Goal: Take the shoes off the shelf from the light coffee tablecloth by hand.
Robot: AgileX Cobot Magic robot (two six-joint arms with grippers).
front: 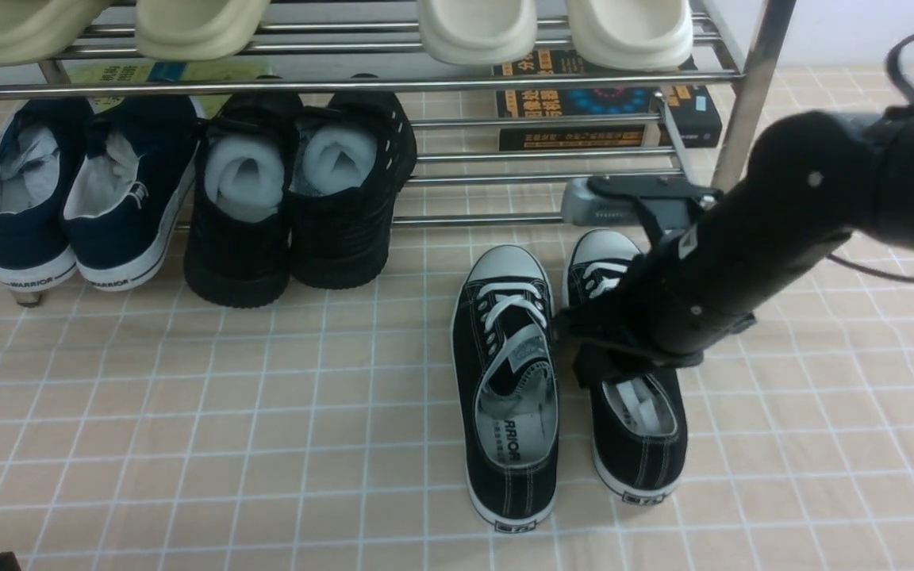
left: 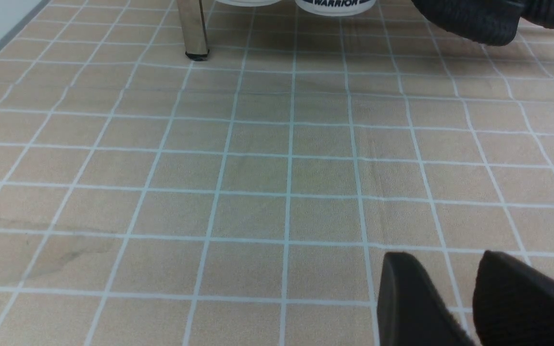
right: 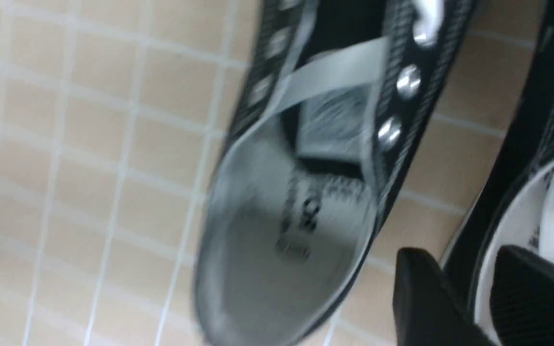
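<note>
The shoes stood side by side on the light coffee tablecloth, toes toward the shelf, near of its lower tier and right of centre, clear of its bars. With both off the rack, I judged the step to be the letting-go of the right shoe.

The right pincer sat at that shoe's collar. Its fingers stood apart with the shoe's left wall between them, not visibly pinching it. The left pincer hung low over bare cloth at the near left, parted and holding nothing.

The next move probably called for a straight lift, so the inner finger cleared the collar without dragging the shoe against its mate.

The left canvas shoe was empty, showing its grey insole; the right one had white strips inside. On the shelf's lower tier, from the left, sat navy sneakers stuffed with white filling, chunky black shoes holding foam, and at the far right some books. Pale slippers lined the upper tier.
</note>
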